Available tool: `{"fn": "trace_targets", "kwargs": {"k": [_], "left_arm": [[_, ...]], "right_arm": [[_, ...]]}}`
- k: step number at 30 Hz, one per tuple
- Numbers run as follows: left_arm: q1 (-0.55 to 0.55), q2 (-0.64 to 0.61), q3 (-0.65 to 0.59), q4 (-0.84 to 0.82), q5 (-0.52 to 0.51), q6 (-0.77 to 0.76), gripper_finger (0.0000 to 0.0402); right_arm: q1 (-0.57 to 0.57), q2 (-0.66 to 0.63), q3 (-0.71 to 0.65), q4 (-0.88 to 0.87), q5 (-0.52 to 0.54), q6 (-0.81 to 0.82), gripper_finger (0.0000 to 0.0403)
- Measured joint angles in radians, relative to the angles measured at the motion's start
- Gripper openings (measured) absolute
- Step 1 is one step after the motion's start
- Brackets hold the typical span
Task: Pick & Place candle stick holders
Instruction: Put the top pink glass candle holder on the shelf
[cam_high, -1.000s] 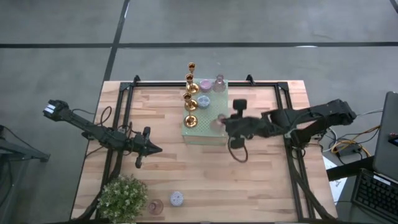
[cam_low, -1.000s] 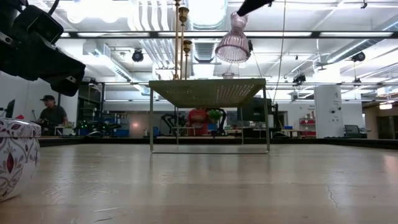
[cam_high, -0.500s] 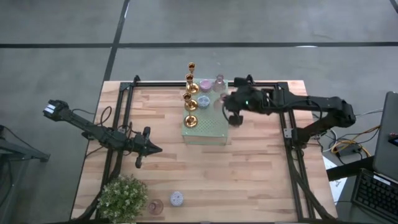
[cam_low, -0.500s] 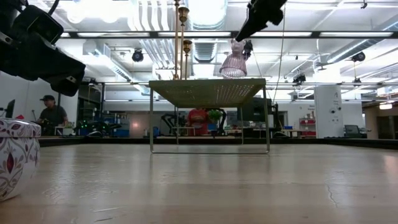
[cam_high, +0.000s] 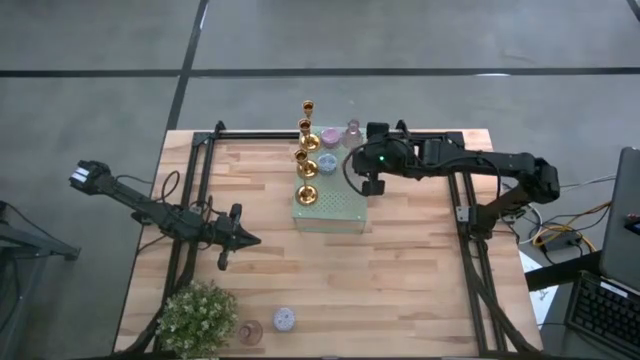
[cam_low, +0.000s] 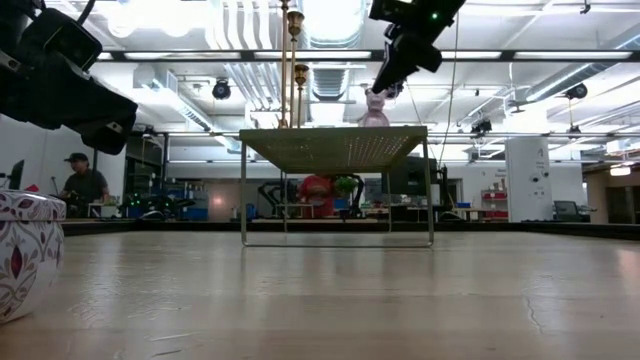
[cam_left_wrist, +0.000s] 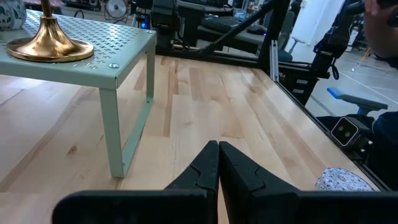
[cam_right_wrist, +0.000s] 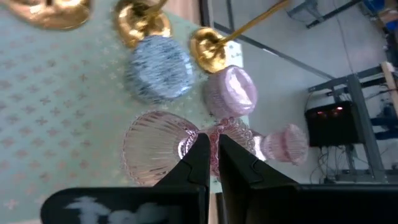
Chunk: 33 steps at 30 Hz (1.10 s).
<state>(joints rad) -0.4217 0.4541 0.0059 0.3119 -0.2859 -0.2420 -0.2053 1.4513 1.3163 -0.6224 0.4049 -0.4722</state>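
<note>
My right gripper (cam_high: 358, 165) is shut on a pink ribbed glass holder (cam_right_wrist: 155, 148) over the far right part of the pale green perforated pad (cam_high: 335, 208). On the pad stand several gold candlesticks (cam_high: 306, 160), a pale-blue holder (cam_right_wrist: 158, 68), a squat pink holder (cam_right_wrist: 231, 91) and another pink glass holder (cam_right_wrist: 283, 143). My left gripper (cam_high: 250, 240) is shut on nothing, low over the table left of the pad. My right gripper pinches the pink glass holder between its two fingers at the narrow neck (cam_right_wrist: 229, 133) above its wide ribbed foot. The fingers slant down from the table's right side. The holder (cam_low: 375, 108) hangs upright below them, foot down, just over the pad's top; whether it touches I cannot tell.
The pad is a raised stand on thin legs (cam_left_wrist: 112, 134). A bushy potted plant (cam_high: 197, 318), a small pink holder (cam_high: 250, 332) and a patterned holder (cam_high: 284, 319) sit near the table's front edge. Bare wood lies in front of and to the right of the pad.
My right gripper, still shut on the pink glass holder, has swung from the pad's near right corner toward the table's far edge and sunk a little. The holder hangs upright as before and is now close over the pad's far right part.
</note>
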Motion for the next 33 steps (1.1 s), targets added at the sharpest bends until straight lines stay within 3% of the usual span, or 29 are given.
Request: {"fn": "trace_targets", "kwargs": {"k": [33], "left_arm": [[0.0, 0.0, 0.0, 0.0, 0.0, 0.0, 0.0014]], "right_arm": [[-0.041, 0.055, -0.018, 0.037, 0.02, -0.056, 0.0013]]}}
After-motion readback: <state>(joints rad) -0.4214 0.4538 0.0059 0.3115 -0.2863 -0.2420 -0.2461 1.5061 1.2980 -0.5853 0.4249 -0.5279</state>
